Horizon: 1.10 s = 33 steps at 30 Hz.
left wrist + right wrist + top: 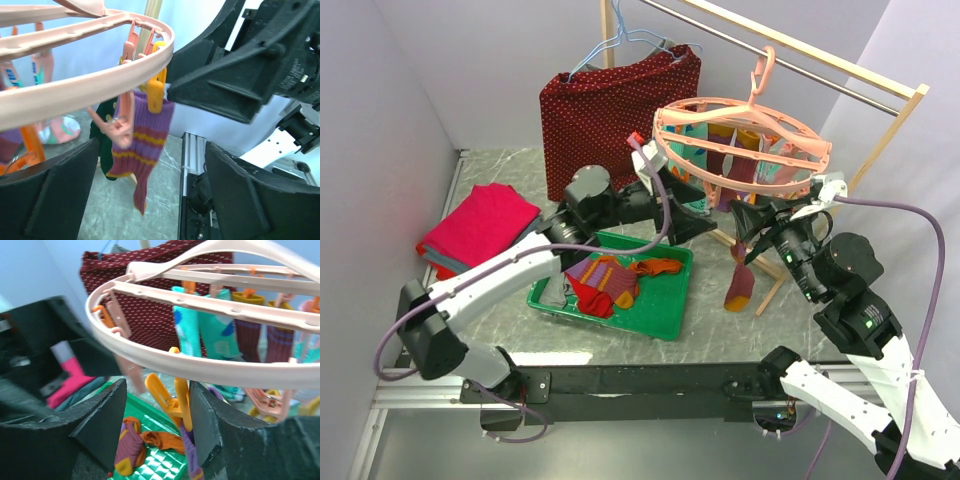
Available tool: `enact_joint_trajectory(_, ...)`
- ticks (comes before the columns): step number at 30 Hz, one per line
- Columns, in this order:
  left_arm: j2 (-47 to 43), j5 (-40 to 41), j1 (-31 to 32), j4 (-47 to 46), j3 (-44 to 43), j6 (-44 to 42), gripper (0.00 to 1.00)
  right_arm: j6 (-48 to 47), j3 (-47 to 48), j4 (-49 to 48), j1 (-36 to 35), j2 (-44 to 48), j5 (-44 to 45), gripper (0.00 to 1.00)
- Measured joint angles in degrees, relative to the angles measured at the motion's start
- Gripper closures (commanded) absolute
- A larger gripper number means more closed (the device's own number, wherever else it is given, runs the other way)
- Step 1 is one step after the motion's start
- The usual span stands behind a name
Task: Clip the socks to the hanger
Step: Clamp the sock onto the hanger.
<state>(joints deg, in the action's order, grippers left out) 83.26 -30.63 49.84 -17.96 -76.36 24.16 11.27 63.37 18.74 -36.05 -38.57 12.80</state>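
The salmon-pink hanger (660, 125) hangs by its hook from the rail, with several socks (740, 165) clipped under it. A purple-orange striped sock (145, 135) hangs from an orange clip (175, 395) on the hanger's near rim (100, 80). My left gripper (150, 200) is open just beside that sock, holding nothing. My right gripper (155, 425) is open with the orange clip between its fingers, close to the right one. More socks (605, 280), among them a plain orange one (660, 267), lie in the green tray (665, 325).
A dark-red dotted cloth (615, 110) hangs on a blue wire hanger at the back. A folded pink-red cloth stack (480, 225) lies at the left. The wooden rack (880, 130) stands at the right, its foot near the hanging sock.
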Motion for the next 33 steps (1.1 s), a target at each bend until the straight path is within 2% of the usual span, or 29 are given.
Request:
enact_joint_trajectory(4, -3.3, 2.2, 0.0, 1.0, 2.2, -1.2, 0.0, -0.5, 0.0, 0.9, 0.3, 0.2, 3.3, 0.38)
enact_joint_trajectory(5, -3.7, 2.7, 0.0, 1.2, 2.5, -1.3, 0.03, -0.5, 0.0, 1.2, 0.5, 0.2, 4.1, 0.38)
enact_joint_trajectory(14, -4.3, 4.6, 0.0, 1.7, 4.5, -2.1, 0.04, -1.0, 0.0, 3.4, 1.7, 0.5, 8.8, 0.36)
enact_joint_trajectory(33, 6.4, 5.1, 0.2, -6.1, 2.9, -2.3, 0.03, -1.1, 0.0, 4.5, 2.2, 1.4, 8.5, 0.36)
